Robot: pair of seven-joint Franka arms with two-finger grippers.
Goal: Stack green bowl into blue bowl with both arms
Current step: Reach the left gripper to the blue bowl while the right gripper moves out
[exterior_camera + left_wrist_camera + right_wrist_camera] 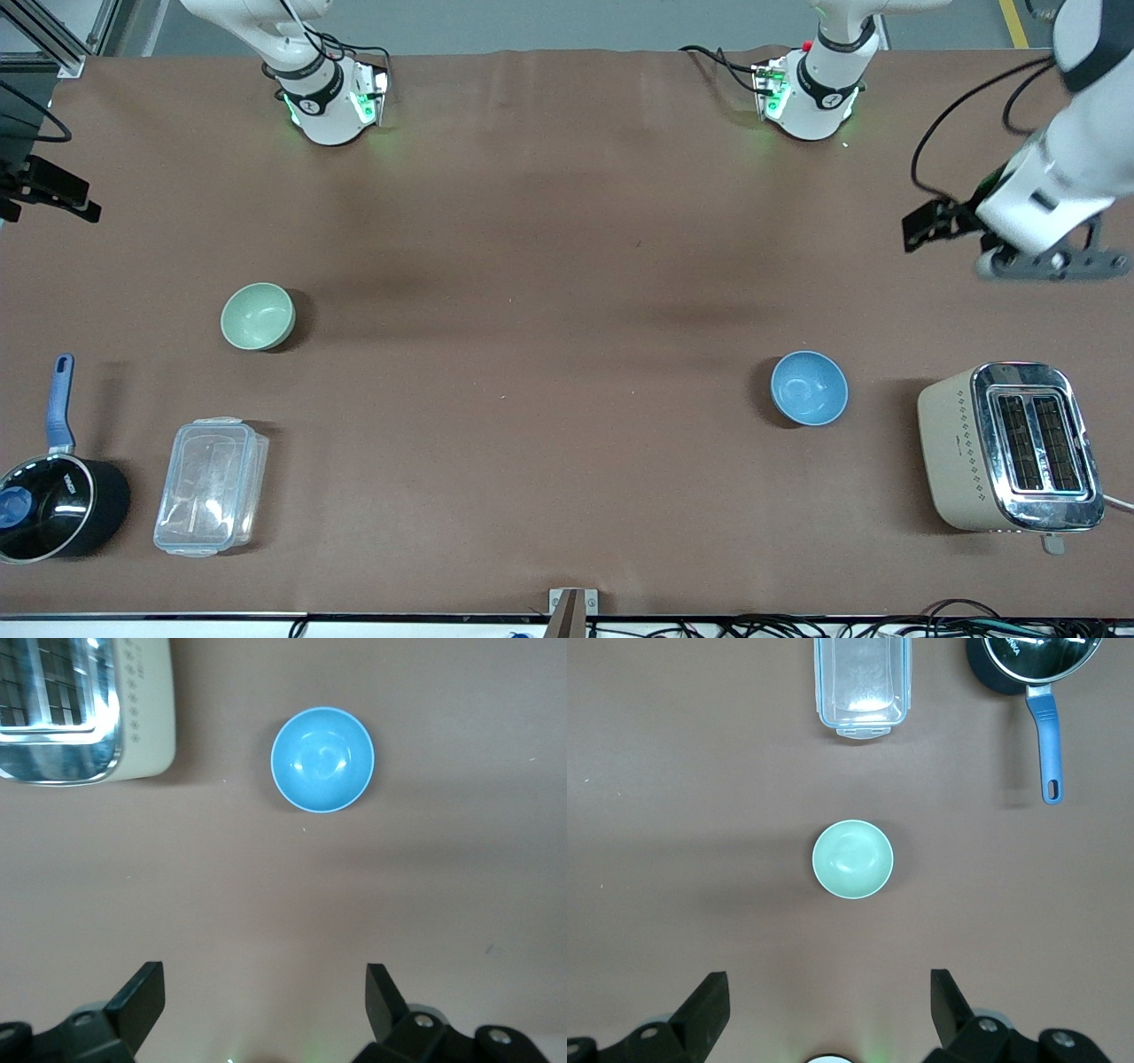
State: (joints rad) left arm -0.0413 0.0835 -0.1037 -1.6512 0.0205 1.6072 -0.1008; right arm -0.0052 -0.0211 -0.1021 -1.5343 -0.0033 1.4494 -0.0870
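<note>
Toward the right arm's end of the table: green bowl (258, 316), upright, mouth up, empty; well apart from the blue bowl (809, 388); farther from the front camera than the clear plastic box (210, 486) and the black saucepan (55, 496)
Toward the left arm's end: blue bowl, upright, mouth up, empty; beside the toaster (1012, 447), not touching it
Right gripper (829, 1005): up in the air at the table's edge on the right arm's end; fingers spread wide, holding nothing; the green bowl (852, 859) sits centred ahead of it in the right wrist view
Left gripper (265, 1001): in the air over bare table at the left arm's end; fingers spread wide, empty; the blue bowl (322, 759) and toaster (84, 709) show in its wrist view
Step in hand: as I judge it, the very start; neither bowl is touched; both arms hang back from their bowls
Next move: probably the left gripper descends on the blue bowl and pinches its rim, one finger inside and one outside; the blue bowl likely needs steadying or bringing closer by the left
Orientation: both bowls are round, so no long axis and no facing direction; any rim point serves for a grasp
Risk: glossy rims may slip in a thin pinch
</note>
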